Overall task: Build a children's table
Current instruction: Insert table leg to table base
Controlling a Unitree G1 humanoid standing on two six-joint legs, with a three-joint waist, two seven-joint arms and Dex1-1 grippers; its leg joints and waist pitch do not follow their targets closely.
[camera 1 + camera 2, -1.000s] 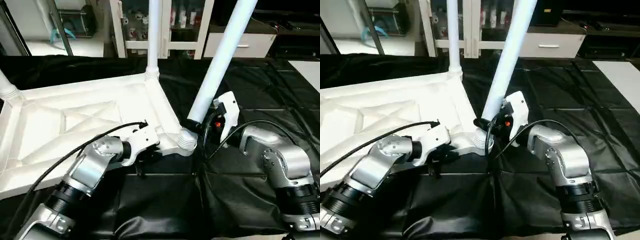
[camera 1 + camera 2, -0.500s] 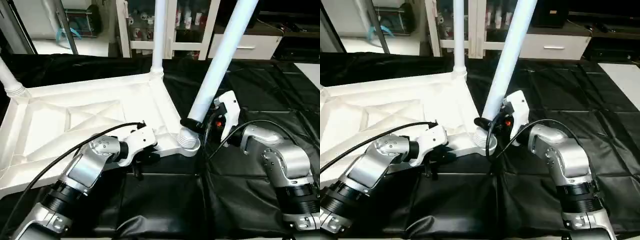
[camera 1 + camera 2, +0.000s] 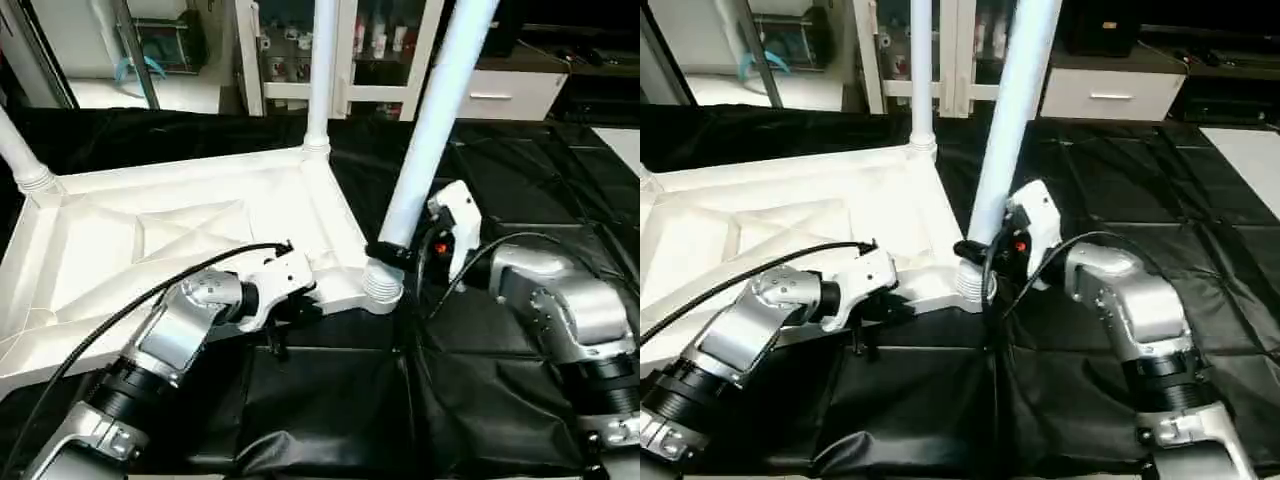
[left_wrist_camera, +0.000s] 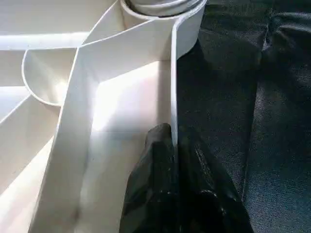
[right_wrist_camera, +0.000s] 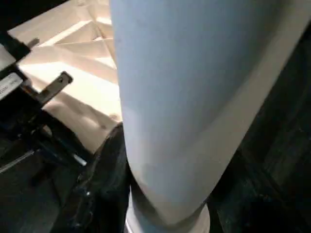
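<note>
The upturned tabletop (image 3: 150, 240) lies on the black work table (image 3: 520, 170). The left gripper (image 4: 176, 145) pinches its near rim wall just beside the corner socket (image 3: 383, 285). There the leg (image 3: 430, 120) leans up and away rightward, the right gripper (image 3: 397, 254) clasping its base, apparently not yet plumb, so straightening falls to the right arm.
</note>
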